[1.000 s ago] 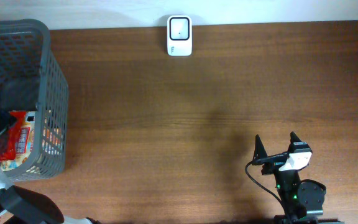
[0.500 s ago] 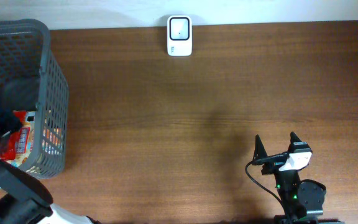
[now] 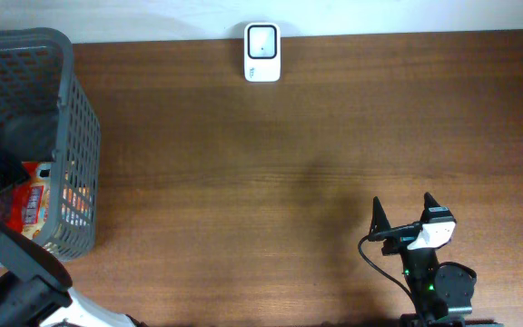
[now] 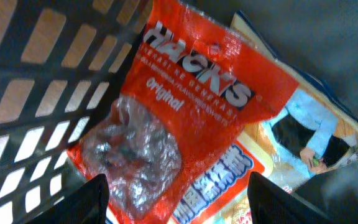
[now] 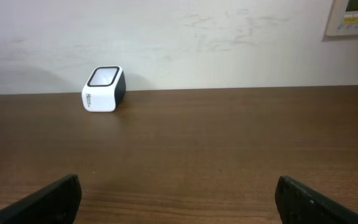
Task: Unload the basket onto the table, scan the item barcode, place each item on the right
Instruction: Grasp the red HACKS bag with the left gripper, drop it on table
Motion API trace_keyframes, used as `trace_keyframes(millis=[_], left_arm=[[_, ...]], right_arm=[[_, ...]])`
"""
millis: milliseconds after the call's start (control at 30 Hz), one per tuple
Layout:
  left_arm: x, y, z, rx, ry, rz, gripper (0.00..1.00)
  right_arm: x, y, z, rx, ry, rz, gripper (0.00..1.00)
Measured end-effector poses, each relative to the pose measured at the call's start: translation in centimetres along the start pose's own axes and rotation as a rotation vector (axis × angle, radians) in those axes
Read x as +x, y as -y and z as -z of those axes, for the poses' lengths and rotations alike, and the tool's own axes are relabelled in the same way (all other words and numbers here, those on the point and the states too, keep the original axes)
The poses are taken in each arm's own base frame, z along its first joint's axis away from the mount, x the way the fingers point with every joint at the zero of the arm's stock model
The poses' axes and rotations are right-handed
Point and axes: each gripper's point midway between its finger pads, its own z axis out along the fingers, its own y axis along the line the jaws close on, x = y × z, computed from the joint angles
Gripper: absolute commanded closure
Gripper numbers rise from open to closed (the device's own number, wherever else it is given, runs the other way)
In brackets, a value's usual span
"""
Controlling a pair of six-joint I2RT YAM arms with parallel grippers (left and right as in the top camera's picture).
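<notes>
Two hands, one packet (image 4: 191,118) to pinch

We should close the left hand (image 4: 178,196), its jaws apart astride the packet in the basket (image 3: 75,136), squarely and clear of its wall. Our right hand (image 3: 403,202) stands wide open over the worktop (image 3: 289,163). Since a second ago the left arm (image 3: 16,282) has shifted along the basket

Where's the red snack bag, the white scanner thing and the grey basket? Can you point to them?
red snack bag (image 4: 191,124): left wrist view, on its red front below the lettering.
white scanner (image 3: 262,53): overhead view, middle of its top.
grey basket (image 3: 80,136): overhead view, on its right-hand mesh wall.
</notes>
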Motion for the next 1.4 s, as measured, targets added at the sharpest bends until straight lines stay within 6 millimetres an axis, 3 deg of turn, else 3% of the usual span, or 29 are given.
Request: trace_keyframes(millis=[67,167,233,267,300,333,467,600,667,733,833,867,933,1000,1133,1167,1400], left_arm=[[-0.1,0.0,-0.4,-0.002,0.003,-0.004,0.31],[0.7,0.4,-3.0,-0.001,-0.062,-0.023,0.46],[1.5,0.6,-4.9,-0.007,-0.111,-0.035,0.65],[1.5,0.5,-5.3,-0.016,-0.115,-0.038,0.74],[1.5,0.4,-5.3,-0.018,-0.113,-0.044,0.93],[1.4,0.3,-5.3,-0.024,-0.109,-0.042,1.00],[1.3,0.1,-5.0,-0.038,-0.113,-0.046,1.00],[1.1,0.3,-2.1,-0.002,-0.152,0.051,1.00],[-0.2,0.8,1.1,0.056,-0.134,0.084,1.00],[-2.8,1.4,5.8,0.139,-0.022,0.110,1.00],[-5.3,2.1,15.0,0.268,0.194,0.125,1.00],[-5.7,2.2,19.4,0.313,0.302,0.119,1.00],[-5.0,2.3,26.2,0.373,0.463,0.103,1.00],[-2.3,3.2,33.5,0.479,0.619,0.061,1.00],[0.6,7.9,38.6,0.684,0.690,-0.081,1.00],[1.7,10.3,39.9,0.757,0.688,-0.151,1.00],[6.0,18.1,42.4,0.922,0.637,-0.389,1.00]], right_arm=[[0.0,0.0,0.0,0.000,0.000,0.000,0.02],[0.0,0.0,0.0,0.000,0.000,0.000,0.02],[0.0,0.0,0.0,0.000,0.000,0.000,0.01],[0.0,0.0,0.0,0.000,0.000,0.000,0.02],[0.0,0.0,0.0,0.000,0.000,0.000,0.02],[0.0,0.0,0.0,0.000,0.000,-0.001,0.02],[0.0,0.0,0.0,0.000,0.000,0.000,0.02],[0.0,0.0,0.0,0.000,0.000,0.000,0.02],[0.0,0.0,0.0,0.000,0.000,0.000,0.02],[0.0,0.0,0.0,0.000,0.000,0.000,0.01],[0.0,0.0,0.0,0.000,0.000,0.000,0.01],[0.0,0.0,0.0,0.000,0.000,0.000,0.02],[0.0,0.0,0.0,0.000,0.000,0.000,0.02],[0.0,0.0,0.0,0.000,0.000,0.001,0.02],[0.0,0.0,0.0,0.000,0.000,0.000,0.02],[0.0,0.0,0.0,0.000,0.000,0.001,0.02],[0.0,0.0,0.0,0.000,0.000,0.001,0.02]])
